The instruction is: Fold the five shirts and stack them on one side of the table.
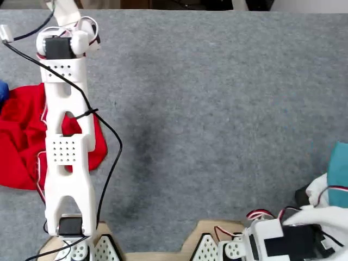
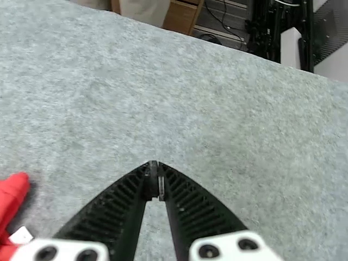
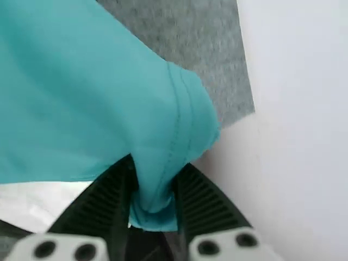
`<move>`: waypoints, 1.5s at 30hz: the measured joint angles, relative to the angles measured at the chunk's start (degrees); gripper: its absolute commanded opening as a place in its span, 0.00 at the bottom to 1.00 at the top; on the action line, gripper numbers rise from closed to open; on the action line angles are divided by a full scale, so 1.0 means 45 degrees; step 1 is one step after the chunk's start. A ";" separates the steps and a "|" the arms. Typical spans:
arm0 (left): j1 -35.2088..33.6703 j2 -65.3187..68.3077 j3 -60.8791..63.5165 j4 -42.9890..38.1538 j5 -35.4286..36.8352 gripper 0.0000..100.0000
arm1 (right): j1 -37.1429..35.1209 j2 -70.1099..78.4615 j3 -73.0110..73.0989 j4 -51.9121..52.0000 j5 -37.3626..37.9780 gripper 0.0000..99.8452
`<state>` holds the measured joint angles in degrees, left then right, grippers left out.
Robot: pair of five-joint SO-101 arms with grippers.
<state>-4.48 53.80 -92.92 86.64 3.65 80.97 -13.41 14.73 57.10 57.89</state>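
Note:
A crumpled red shirt (image 1: pixel 22 136) lies at the table's left edge, partly under the left arm (image 1: pixel 65 136), which stretches toward the far side. My left gripper (image 2: pixel 153 180) is shut with nothing in it, hovering over bare grey felt, and a corner of the red shirt (image 2: pixel 12 198) lies near it. A teal shirt (image 1: pixel 340 174) sits at the right edge of the table. My right gripper (image 3: pixel 155 204) is shut on a bunched fold of the teal shirt (image 3: pixel 81 92). White cloth (image 3: pixel 38 204) peeks out beneath the teal fabric.
The grey felt table (image 1: pixel 217 109) is open across its middle and far side. A bit of blue fabric (image 1: pixel 2 89) shows at the left edge. The right arm's base (image 1: pixel 283 239) sits at the near edge, right of the middle. The table's corner (image 3: pixel 239 103) ends close to the teal shirt.

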 measured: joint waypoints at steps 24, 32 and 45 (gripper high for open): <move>0.1055 0.0000 0.0000 0.0000 0.0000 0.02 | 0.1368 0.0215 -0.0567 0.3399 0.1758 0.23; 0.1055 0.0000 0.0000 0.0000 0.0000 0.02 | 0.0957 0.0137 -0.4239 0.6505 0.1055 0.23; -0.0020 0.0000 0.0000 0.0098 0.0000 0.02 | -0.3634 0.0117 -0.1797 0.7893 -0.0762 0.23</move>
<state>-4.57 53.80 -92.92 87.08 3.65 64.62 -12.88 6.64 92.62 54.46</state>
